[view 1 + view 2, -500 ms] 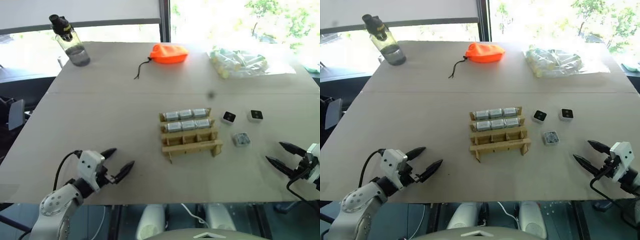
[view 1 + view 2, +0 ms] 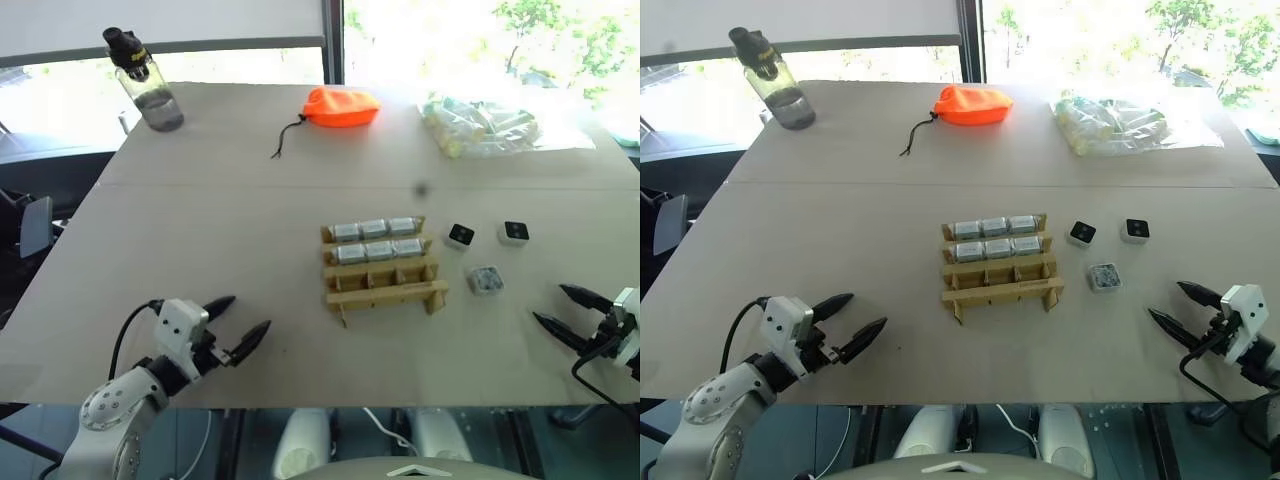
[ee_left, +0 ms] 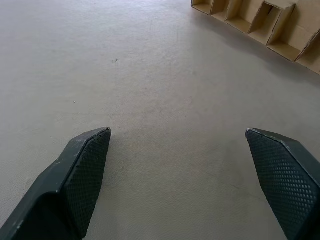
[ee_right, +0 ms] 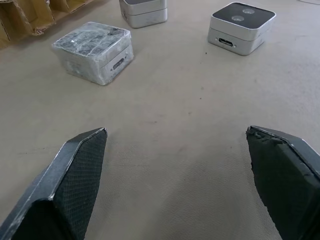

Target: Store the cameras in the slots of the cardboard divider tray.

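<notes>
The cardboard divider tray (image 2: pixel 382 265) lies at the table's middle. Its two far rows each hold three silver-grey cameras (image 2: pixel 373 229); the near row stands empty. To its right lie three loose cameras: two white ones with black faces (image 2: pixel 460 236) (image 2: pixel 514 232) and a wrapped silver one (image 2: pixel 484 279). My left gripper (image 2: pixel 250 312) hovers open near the front edge, left of the tray, with nothing between its fingers. My right gripper (image 2: pixel 549 303) is open and empty too, just right of the wrapped camera (image 4: pixel 94 50), which shows ahead of it along with a black-faced camera (image 4: pixel 241 27).
At the back of the table (image 2: pixel 200 220) stand a water bottle (image 2: pixel 145 80) on the left, an orange pouch (image 2: pixel 340 106) with a black cord in the middle, and a clear plastic bag (image 2: pixel 480 125) on the right. Both grippers are close to the table's front edge.
</notes>
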